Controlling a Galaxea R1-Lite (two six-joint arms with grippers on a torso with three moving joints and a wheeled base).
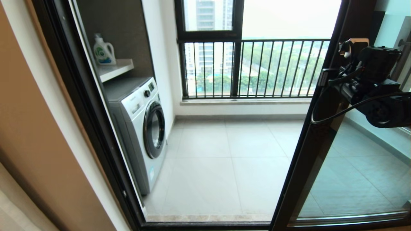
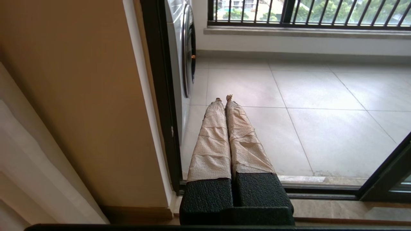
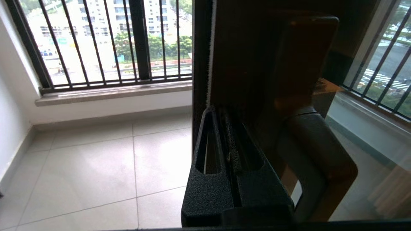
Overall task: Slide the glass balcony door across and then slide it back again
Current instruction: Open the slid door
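Observation:
The glass balcony door [image 1: 350, 166] stands at the right of the opening, its dark stile [image 1: 316, 141] running down from the upper right. My right arm [image 1: 375, 80] reaches to that stile from the right. In the right wrist view my right gripper [image 3: 221, 112] is shut, nothing between its black fingers, its tips against the stile [image 3: 224, 57] just beside the dark bar handle [image 3: 321, 150]. My left gripper [image 2: 223, 98] is shut, its tape-wrapped fingers [image 2: 212, 138] together, low by the left door jamb [image 2: 160, 96]; the head view does not show it.
A white washing machine [image 1: 141, 128] stands on the balcony at the left, under a shelf [image 1: 115, 69] holding a detergent bottle [image 1: 103, 51]. The outer window with black railing bars [image 1: 257, 67] closes the far side. Pale floor tiles [image 1: 224, 160] show through the opening above the floor track [image 1: 208, 224].

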